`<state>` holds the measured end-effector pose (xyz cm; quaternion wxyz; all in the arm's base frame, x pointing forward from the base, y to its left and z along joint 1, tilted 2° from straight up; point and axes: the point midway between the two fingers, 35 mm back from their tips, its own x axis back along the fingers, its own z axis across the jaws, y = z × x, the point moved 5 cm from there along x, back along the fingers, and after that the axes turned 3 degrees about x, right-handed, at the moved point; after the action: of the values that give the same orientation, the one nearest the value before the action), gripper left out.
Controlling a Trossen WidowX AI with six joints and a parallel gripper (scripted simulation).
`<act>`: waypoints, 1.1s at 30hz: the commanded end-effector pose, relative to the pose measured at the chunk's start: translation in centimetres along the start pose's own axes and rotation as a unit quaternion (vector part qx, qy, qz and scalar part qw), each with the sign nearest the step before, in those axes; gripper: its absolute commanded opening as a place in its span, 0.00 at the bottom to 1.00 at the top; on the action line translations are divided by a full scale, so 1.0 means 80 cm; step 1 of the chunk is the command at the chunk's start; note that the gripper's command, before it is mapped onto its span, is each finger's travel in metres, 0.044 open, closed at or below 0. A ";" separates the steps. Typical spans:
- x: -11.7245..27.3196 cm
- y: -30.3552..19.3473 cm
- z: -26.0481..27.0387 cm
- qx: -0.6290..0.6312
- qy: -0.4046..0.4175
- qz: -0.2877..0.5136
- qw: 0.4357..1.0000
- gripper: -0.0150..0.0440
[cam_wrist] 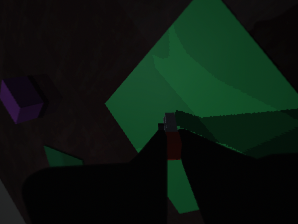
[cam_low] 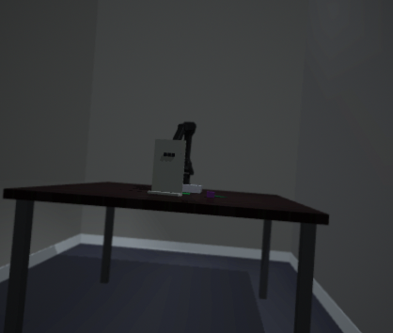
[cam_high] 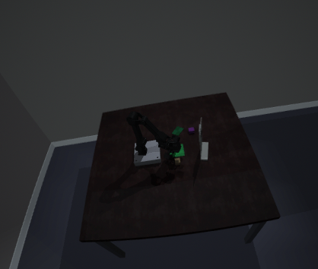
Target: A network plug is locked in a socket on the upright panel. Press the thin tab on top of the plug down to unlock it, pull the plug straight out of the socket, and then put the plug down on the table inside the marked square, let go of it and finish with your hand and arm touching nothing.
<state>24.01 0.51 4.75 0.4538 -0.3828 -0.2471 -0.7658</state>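
Observation:
My gripper (cam_wrist: 170, 136) is shut on the plug (cam_wrist: 171, 121), which has a grey front end and a red body between the fingertips. A small dark piece shows at its left side. In the wrist view the plug is over the large bright green square (cam_wrist: 215, 65) (cam_high: 180, 151); its height above it is hard to tell. A dark shadow crosses the square. The upright grey panel (cam_high: 200, 133) (cam_low: 168, 171) stands apart from the gripper, with dark socket openings visible near its top in the exterior view. The fingers are too dark to make out in the top view.
A smaller, darker green patch (cam_high: 177, 131) (cam_wrist: 62, 157) lies on the table beside the square. A purple block (cam_high: 191, 130) (cam_low: 211, 195) (cam_wrist: 21, 100) sits near the panel. A tan block (cam_high: 177, 161) is just beside the square. The arm's pale base (cam_high: 152, 155) is behind the gripper.

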 end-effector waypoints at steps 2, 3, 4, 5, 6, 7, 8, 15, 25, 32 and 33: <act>-0.003 0.001 -0.002 -0.001 0.001 0.003 1.000 0.25; -0.003 0.001 -0.003 -0.001 0.001 0.003 1.000 0.25; -0.004 0.001 -0.003 -0.001 0.001 0.003 1.000 0.25; -0.004 0.001 -0.003 -0.001 0.001 0.003 1.000 0.25; -0.004 0.001 -0.004 -0.001 0.001 0.003 1.000 0.25; -0.004 0.002 -0.004 -0.001 0.001 0.003 1.000 0.25; -0.005 0.002 -0.005 -0.001 0.001 0.003 1.000 0.25; -0.003 0.002 -0.003 -0.001 0.000 0.000 1.000 0.25; -0.003 0.002 -0.003 -0.001 0.000 0.000 1.000 0.52; 0.008 0.002 -0.003 -0.001 0.000 0.001 1.000 0.52; 0.010 0.002 -0.003 -0.001 0.000 0.001 1.000 0.52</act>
<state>23.89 0.11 4.74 0.4539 -0.3874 -0.2438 -0.7645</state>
